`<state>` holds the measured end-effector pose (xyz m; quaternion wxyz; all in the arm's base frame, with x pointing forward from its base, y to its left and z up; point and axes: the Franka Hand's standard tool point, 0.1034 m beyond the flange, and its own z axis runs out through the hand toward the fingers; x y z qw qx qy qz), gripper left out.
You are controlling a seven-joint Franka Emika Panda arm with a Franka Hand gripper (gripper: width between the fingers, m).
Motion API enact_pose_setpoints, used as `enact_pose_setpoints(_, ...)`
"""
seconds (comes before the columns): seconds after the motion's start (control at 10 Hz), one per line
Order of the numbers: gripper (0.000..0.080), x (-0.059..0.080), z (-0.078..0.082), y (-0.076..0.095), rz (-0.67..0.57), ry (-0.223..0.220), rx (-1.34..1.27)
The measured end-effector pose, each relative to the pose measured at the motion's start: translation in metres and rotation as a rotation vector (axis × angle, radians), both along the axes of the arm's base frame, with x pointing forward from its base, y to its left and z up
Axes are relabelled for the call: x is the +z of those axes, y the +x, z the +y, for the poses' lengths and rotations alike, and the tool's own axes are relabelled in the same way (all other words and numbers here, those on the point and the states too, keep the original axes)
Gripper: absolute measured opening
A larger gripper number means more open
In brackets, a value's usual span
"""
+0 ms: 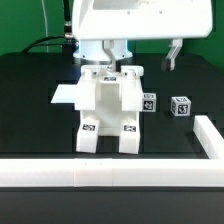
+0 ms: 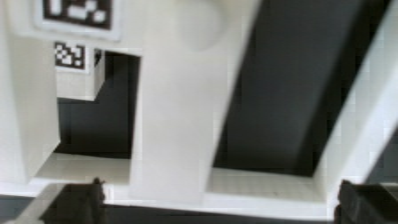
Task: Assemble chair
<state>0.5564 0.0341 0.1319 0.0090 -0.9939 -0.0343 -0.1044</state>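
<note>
The chunky glossy white plastic chair (image 1: 108, 112) stood upright mid-way across the black worktop (image 1: 28, 120), with black-and-white square tags (image 1: 88, 127) on its feet. The end effector (image 1: 107, 70) hung above it, spread wide, gripping nothing.

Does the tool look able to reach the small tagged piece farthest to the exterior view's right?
Probably yes. The tagged piece stands alone on the table, clear of the chair and the rail. The open tool hangs above the chair with nothing between.

The chair (image 1: 108, 112) stands behind the border rail (image 1: 100, 172), a loose piece (image 1: 180, 107) near it on the exterior view's right.
</note>
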Motion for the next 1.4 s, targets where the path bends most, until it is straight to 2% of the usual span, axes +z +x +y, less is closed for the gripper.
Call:
enact_pose_setpoints(0.2, 0.0649, 0.005, 0.014, -0.026, 0.0, 0.025, -0.035)
enact_pose_setpoints(0.7, 0.0649, 0.003, 0.012, -0.026, 0.004, 0.027, -0.05)
enact_pose_setpoints(0.8, 0.0649, 0.001, 0.019, -0.039, 0.016, 0.042, -0.099)
enact_pose_setpoints(1.0, 0.0649, -0.001, 0.05, -0.074, 0.049, 0.065, -0.177)
enact_pose_setpoints(1.1, 0.0649, -0.004, 0.067, -0.083, 0.064, 0.075, -0.214)
enact_pose_setpoints(1.2, 0.0649, -0.005, 0.082, -0.087, 0.074, 0.08, -0.24)
enact_pose_setpoints(1.3, 0.0649, -0.007, 0.086, -0.088, 0.077, 0.081, -0.232)
enact_pose_setpoints(1.4, 0.0649, -0.007, 0.082, -0.087, 0.076, 0.08, -0.235)
